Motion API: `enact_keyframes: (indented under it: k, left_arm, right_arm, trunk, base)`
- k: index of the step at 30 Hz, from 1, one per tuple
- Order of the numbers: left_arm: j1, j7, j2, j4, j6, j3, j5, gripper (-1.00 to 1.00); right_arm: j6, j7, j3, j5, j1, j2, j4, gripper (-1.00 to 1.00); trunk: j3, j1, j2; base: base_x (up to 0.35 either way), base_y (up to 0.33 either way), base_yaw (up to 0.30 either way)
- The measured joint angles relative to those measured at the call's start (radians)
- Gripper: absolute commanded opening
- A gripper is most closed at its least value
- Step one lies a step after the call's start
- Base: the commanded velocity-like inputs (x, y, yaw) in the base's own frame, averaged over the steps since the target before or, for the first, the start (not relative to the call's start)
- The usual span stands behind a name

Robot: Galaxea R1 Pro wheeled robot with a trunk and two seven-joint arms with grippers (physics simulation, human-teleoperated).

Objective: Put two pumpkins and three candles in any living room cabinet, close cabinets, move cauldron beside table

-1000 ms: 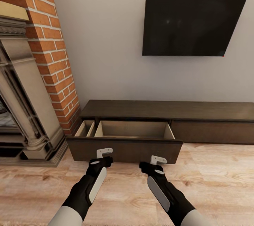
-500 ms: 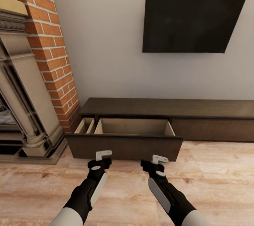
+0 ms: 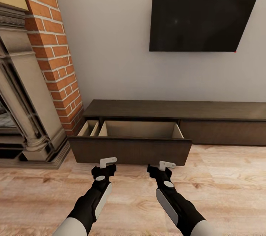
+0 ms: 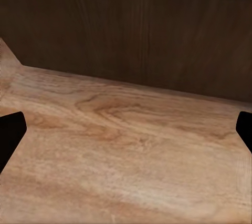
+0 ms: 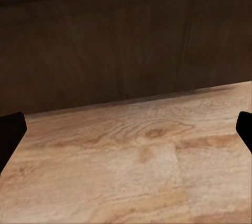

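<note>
The long, low dark-brown cabinet (image 3: 177,110) runs along the wall under the TV. Its left drawer (image 3: 129,151) is pulled out, and the pale beige inside (image 3: 140,129) holds nothing. My left gripper (image 3: 108,162) and right gripper (image 3: 166,164) hover side by side just in front of the drawer's lower edge, both open and holding nothing. In the wrist views the dark drawer front (image 4: 136,29) (image 5: 115,45) rises close ahead above the wood floor. The pumpkins, candles, cauldron and table are out of view.
A brick chimney (image 3: 55,44) and a stone fireplace surround (image 3: 26,110) stand at the left, close to the drawer's end. A black TV (image 3: 201,18) hangs on the wall. Light wood floor (image 3: 229,184) stretches to the right.
The whole picture has shifted up slightly, so the camera moved. Both grippers now sit a little lower against the drawer front, near its bottom edge. The drawer stays pulled out.
</note>
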Motion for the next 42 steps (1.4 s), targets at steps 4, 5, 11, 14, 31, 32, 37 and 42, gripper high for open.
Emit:
enact_keyframes:
  k: [4,5,11,14,31,32,37,42]
  left_arm:
    - [0.000,0.000,0.001,0.000,-0.002,0.000,-0.009,1.00]
    - [0.000,0.000,0.001,0.000,-0.002,0.000,-0.013,1.00]
    - [0.001,-0.004,0.013,0.004,-0.023,-0.003,-0.039,1.00]
    - [0.002,-0.039,0.018,0.004,-0.040,-0.026,-0.044,1.00]
    - [0.004,-0.109,0.020,0.005,-0.045,-0.043,-0.048,1.00]
    - [0.004,-0.109,0.020,0.005,-0.045,-0.043,-0.048,1.00]
    - [0.004,-0.109,0.020,0.005,-0.045,-0.043,-0.048,1.00]
    - [0.004,-0.108,0.020,0.005,-0.045,-0.043,-0.048,1.00]
  right_arm:
    - [-0.006,0.001,0.001,0.000,0.001,0.000,0.000,1.00]
    - [-0.007,0.001,0.000,0.000,0.001,0.000,0.000,1.00]
    - [-0.025,0.002,0.001,0.000,0.001,0.000,0.017,1.00]
    - [-0.059,0.012,0.002,0.002,0.001,-0.001,0.025,1.00]
    - [-0.075,0.045,0.000,0.008,0.000,0.001,0.051,1.00]
    - [-0.075,0.045,0.000,0.008,0.000,0.001,0.053,1.00]
    - [-0.075,0.044,-0.001,0.006,0.000,0.003,0.055,1.00]
    - [-0.077,0.041,-0.007,0.003,0.000,0.003,0.059,1.00]
  trunk:
    - [-0.013,0.015,-0.028]
    - [-0.016,0.019,-0.035]
    - [-0.034,0.042,-0.077]
    - [-0.044,0.054,-0.098]
    - [-0.047,0.058,-0.105]
    - [-0.047,0.058,-0.105]
    - [-0.047,0.058,-0.105]
    - [-0.047,0.058,-0.105]
  base:
    - [0.000,0.000,0.000]
    - [0.000,0.000,0.000]
    - [0.000,0.000,0.000]
    - [0.000,0.000,0.000]
    - [0.112,0.009,0.000]
    - [0.314,0.063,0.000]
    - [0.317,0.049,0.000]
    - [0.196,0.007,0.000]
